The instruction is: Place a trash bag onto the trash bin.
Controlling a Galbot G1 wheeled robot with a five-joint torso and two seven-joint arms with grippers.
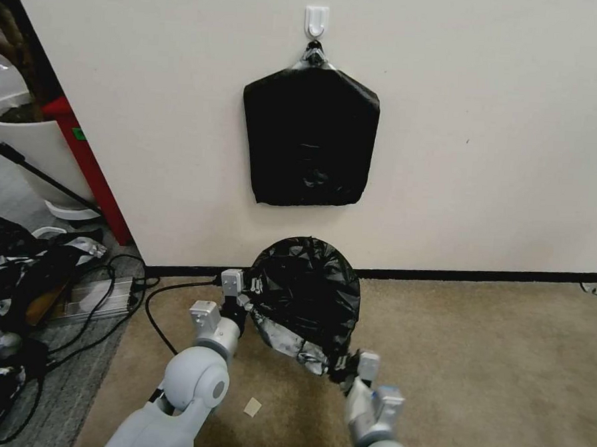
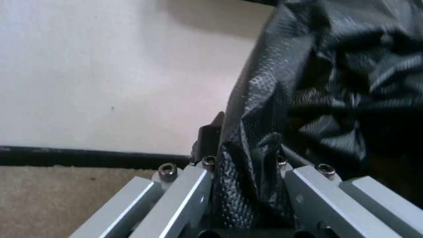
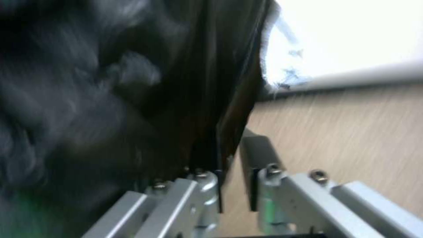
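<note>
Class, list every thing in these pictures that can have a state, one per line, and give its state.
Thin glossy black plastic trash bag: mouth spread open, stretched between the two grippers.
Left gripper: fingers shut on the trash bag's edge.
Right gripper: at the trash bag's opposite edge.
Thick flat five-sided pack of black bags: hanging on the wall from the white plastic hook.

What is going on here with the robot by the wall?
The robot works low by the wall, spreading a black trash bag over something round on the carpet, probably the trash bin, which the film hides. The left gripper has bag film between its fingers at the bag's left edge. The right gripper is at the near lower edge. A pack of bags hangs above.
</note>
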